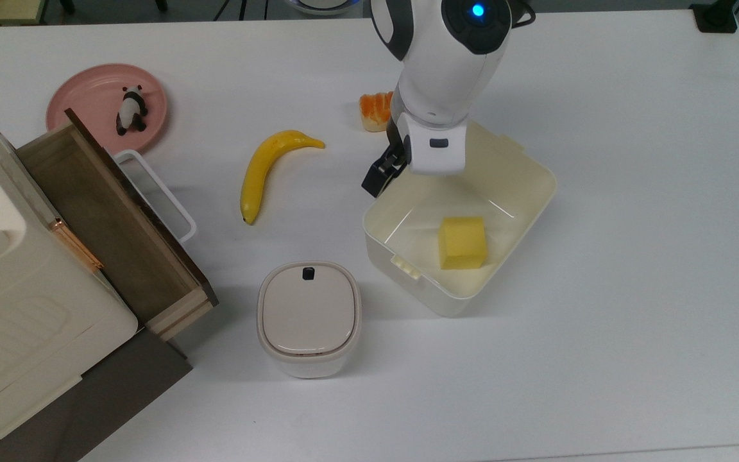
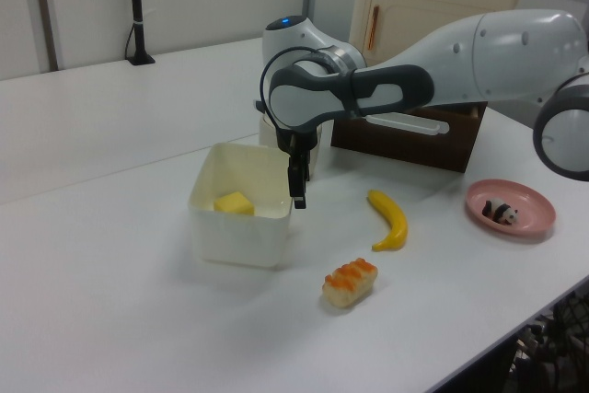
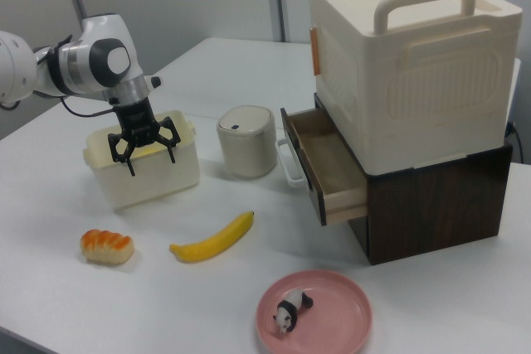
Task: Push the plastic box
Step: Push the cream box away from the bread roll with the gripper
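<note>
No readable writing or brand mark is being shown on anything here. The plastic box [image 1: 510, 212] is being seen open-topped on the white table [image 1: 632, 289], set askew: in the top view its long axis is running from lower left to upper right, latch tabs on the two short rims. A yellow block [image 1: 463, 242] is lying inside it, toward the lower wall in the top view.

The gripper [image 3: 148, 148] is being held fingers-down at the box (over the wall facing the banana [image 1: 270, 168]); in the right view the fingers [image 3: 129, 159] are spread wide, nothing held between them. Whether a fingertip is touching the rim cannot be told.

Beside the box, toward the top view's lower left, a lidded bin [image 1: 308, 317] with a black button is standing. A sushi piece [image 2: 350, 282] is lying near the box in the left view. A pink plate [image 3: 347, 300] is carrying a panda figure [image 3: 289, 314]. A cream cabinet [image 3: 415, 55] is sitting with its wooden drawer [image 3: 328, 163] pulled open
</note>
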